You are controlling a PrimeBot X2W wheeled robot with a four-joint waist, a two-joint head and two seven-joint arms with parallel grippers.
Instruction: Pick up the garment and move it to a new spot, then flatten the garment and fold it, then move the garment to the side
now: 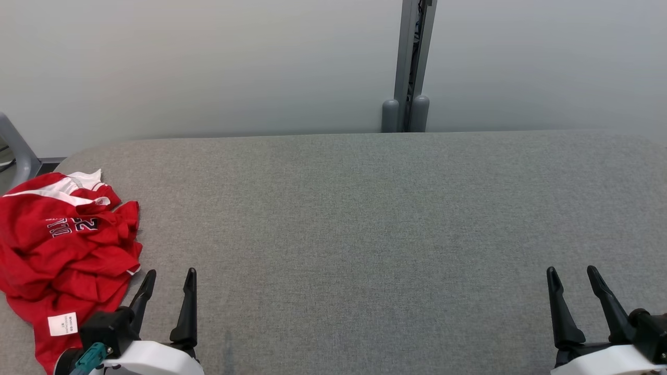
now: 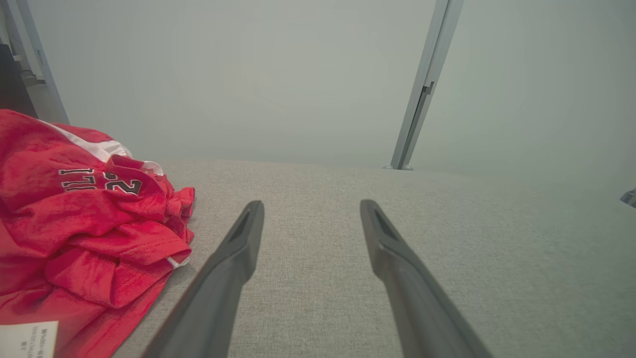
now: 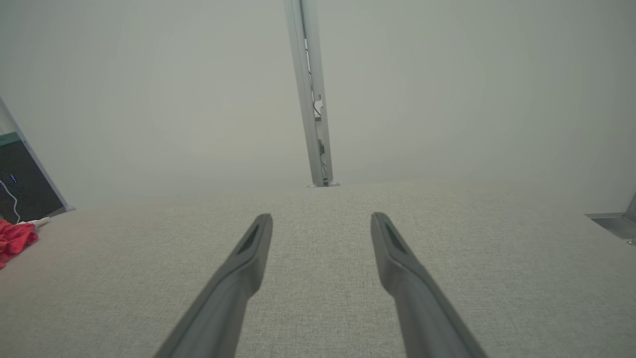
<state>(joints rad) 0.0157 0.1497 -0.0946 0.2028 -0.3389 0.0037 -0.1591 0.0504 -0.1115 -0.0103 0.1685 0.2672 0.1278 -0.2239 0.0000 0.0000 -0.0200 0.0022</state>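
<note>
The garment (image 1: 62, 245) is a red jersey with white trim and dark lettering, lying crumpled at the table's left edge, a white label showing at its near end. In the left wrist view the garment (image 2: 84, 233) sits just left of my fingers. My left gripper (image 1: 171, 278) stands open at the lower left, right beside the garment, nothing between its fingers; the same open left gripper (image 2: 311, 205) points across bare cloth. My right gripper (image 1: 572, 273) is open at the lower right, far from the garment (image 3: 15, 238). The right gripper (image 3: 322, 218) is empty.
The grey fabric table (image 1: 365, 219) stretches wide between the arms. A pale wall with a grey vertical post (image 1: 411, 67) runs behind its far edge. A grey frame leg (image 1: 15, 151) stands off the table's far left corner.
</note>
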